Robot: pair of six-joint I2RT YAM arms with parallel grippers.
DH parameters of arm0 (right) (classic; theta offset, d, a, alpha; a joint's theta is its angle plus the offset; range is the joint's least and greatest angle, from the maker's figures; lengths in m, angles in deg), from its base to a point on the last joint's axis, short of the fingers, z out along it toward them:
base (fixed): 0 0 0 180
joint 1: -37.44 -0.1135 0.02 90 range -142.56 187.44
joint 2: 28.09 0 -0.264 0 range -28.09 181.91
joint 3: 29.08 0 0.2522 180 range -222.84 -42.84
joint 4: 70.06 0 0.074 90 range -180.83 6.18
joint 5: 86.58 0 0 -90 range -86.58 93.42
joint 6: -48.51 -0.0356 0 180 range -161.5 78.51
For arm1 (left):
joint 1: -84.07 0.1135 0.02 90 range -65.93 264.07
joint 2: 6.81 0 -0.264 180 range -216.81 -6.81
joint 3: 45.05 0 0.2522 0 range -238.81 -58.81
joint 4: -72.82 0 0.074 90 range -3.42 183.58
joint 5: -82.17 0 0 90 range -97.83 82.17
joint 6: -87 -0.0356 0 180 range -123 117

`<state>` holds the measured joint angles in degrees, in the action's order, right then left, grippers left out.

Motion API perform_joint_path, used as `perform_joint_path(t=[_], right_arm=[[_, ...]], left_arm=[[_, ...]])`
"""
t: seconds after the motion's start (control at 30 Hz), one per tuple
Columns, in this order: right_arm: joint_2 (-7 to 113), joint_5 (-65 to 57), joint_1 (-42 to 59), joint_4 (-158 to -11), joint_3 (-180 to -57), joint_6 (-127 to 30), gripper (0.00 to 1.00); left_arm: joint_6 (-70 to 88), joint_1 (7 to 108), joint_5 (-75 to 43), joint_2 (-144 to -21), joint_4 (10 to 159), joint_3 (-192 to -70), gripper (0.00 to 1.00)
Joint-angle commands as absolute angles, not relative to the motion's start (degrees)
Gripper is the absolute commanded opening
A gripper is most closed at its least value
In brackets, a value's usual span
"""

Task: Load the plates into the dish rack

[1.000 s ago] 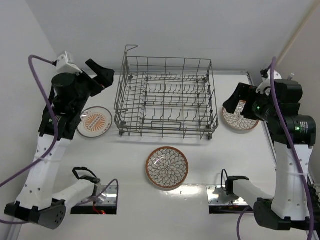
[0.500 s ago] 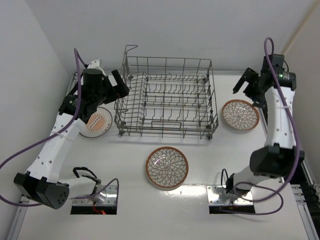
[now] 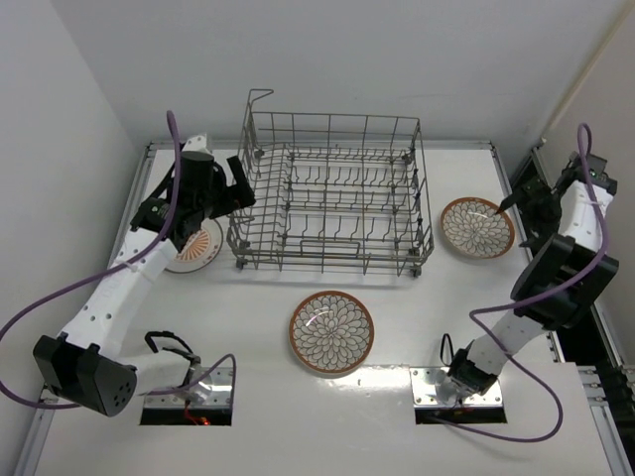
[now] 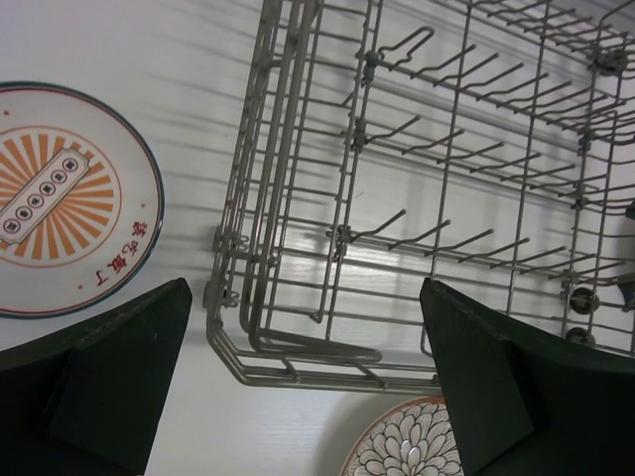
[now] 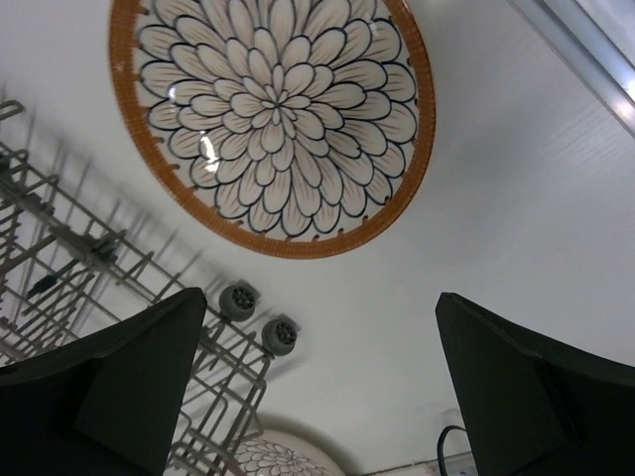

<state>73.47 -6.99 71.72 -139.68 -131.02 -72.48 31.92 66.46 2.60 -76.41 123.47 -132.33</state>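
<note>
The grey wire dish rack (image 3: pixel 327 263) stands at the back middle and holds no plates. A sunburst plate (image 3: pixel 194 250) lies left of it, partly under my left arm. One floral plate (image 3: pixel 331 332) lies in front of the rack, another (image 3: pixel 477 228) to its right. My left gripper (image 3: pixel 236 183) is open and empty above the rack's left end. Its wrist view shows the rack (image 4: pixel 342 236), the sunburst plate (image 4: pixel 60 198) and a floral plate (image 4: pixel 407 446) between open fingers (image 4: pixel 99 377). My right gripper (image 3: pixel 526 213) is open and empty just right of the right plate (image 5: pixel 273 119).
The rack's small wheels (image 5: pixel 238 300) show beside the right plate. A raised wire loop (image 3: pixel 260 96) stands at the rack's back left corner. White walls close the table on the left and back. The table's right edge rail (image 5: pixel 585 50) runs close beside the right plate.
Both arms have dropped away from the camera. The left gripper has settled by the rack's left end. The right arm has swung out to the table's right edge, beside the right plate.
</note>
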Motion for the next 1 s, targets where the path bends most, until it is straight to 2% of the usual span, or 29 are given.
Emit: perform_joint_path(t=[0.0, 0.33, 0.43, 0.5, 0.6, 0.77, 0.87, 0.9, 0.97], right_arm=[[76.0, -12.3, 74.0, -134.7, -127.4, -70.4, 1.0], [84.7, -10.3, 78.1, -135.5, -129.9, -61.0, 1.0], [86.6, -10.3, 78.8, -134.0, -129.9, -61.0, 0.97], [89.1, -10.3, 79.4, -133.5, -129.9, -60.5, 0.9], [92.6, -13.2, 80.6, -130.3, -129.3, -59.8, 0.85], [96.4, -20.5, 80.6, -125.9, -130.2, -59.8, 0.82], [100.3, -22.4, 80.0, -125.9, -133.5, -59.8, 0.69], [102.4, -23.3, 79.4, -126.5, -134.9, -59.8, 0.59], [104.1, -23.9, 79.4, -126.5, -136.1, -60.3, 0.53]], left_arm=[[30.0, 66.0, 2.1, -73.1, 120.8, -130.0, 1.0], [26.5, 66.0, 0.9, -74.3, 119.4, -129.0, 1.0], [26.0, 66.0, 0.9, -74.9, 120.0, -129.7, 1.0], [24.6, 66.0, 0.9, -75.4, 120.0, -130.2, 1.0], [24.1, 66.0, 0.9, -76.0, 120.6, -130.7, 1.0], [23.5, 64.8, 0.9, -77.7, 121.6, -131.4, 1.0], [23.5, 64.8, 1.4, -78.4, 121.6, -131.4, 1.0], [23.5, 64.8, 1.4, -79.0, 121.6, -131.4, 1.0], [23.5, 64.8, 1.4, -79.5, 121.6, -131.9, 1.0]])
